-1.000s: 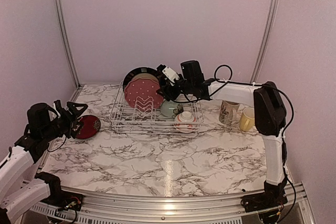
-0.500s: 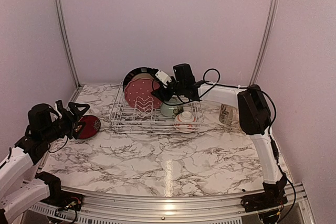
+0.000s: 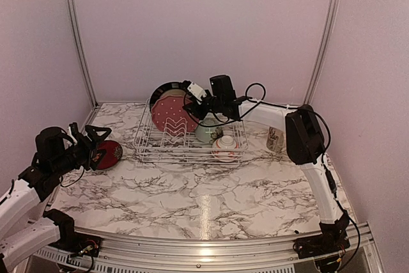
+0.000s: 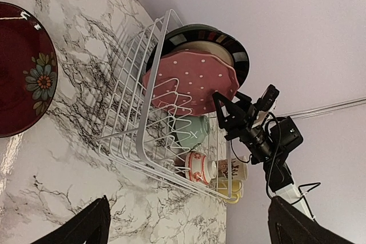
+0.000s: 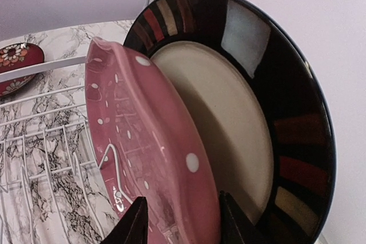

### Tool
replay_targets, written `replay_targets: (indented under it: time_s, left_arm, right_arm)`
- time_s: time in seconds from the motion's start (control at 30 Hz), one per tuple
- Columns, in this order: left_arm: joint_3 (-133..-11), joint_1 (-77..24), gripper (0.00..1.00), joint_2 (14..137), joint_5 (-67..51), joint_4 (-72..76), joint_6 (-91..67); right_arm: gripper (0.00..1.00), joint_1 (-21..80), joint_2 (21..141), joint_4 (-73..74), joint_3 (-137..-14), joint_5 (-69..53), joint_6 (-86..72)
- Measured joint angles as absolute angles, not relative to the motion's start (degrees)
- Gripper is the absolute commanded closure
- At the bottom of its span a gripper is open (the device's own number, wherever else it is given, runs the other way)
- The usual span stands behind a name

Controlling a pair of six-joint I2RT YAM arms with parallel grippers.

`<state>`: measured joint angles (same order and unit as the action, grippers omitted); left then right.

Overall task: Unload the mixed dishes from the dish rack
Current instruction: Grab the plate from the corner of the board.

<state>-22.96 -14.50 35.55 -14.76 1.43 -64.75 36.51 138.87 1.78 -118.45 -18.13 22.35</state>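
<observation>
I'm looking at a table [image 3: 160, 190] with a white, grey-veined marble top. Plain pale lilac walls close it in: a back wall [image 3: 204, 23] along the far edge, a left wall [image 3: 32, 49] and a right wall [image 3: 377, 94] along the sides. A slim metal left post [image 3: 78, 36] and right post [image 3: 323, 30] rise from the far corners. A ribbed metal rail [image 3: 211, 255] runs along the near edge. A soft glare [image 3: 206, 204] lies on the surface toward that edge.

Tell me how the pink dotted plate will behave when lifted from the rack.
Likely stiff and brittle: the pink dotted plate looks like glazed ceramic. Its smooth rim may slip in the right tool. Standing on edge beside the black-rimmed plate, it could tip or knock that plate when lifted.
</observation>
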Motion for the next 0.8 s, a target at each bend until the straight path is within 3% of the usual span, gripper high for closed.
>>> replay_targets:
  time_s: [0.5, 0.8]
  left_arm:
    - [-23.0, -15.4, 0.01, 34.7, -13.2, 1.3, -64.8]
    - [-23.1, -16.0, 0.01, 34.7, -12.8, 1.3, -64.8]
  right_arm:
    - [1.00, 35.2, 141.1, 4.3, -122.8, -22.7, 24.9]
    - [1.00, 34.9, 141.2, 5.9, -123.7, -24.9, 26.4]
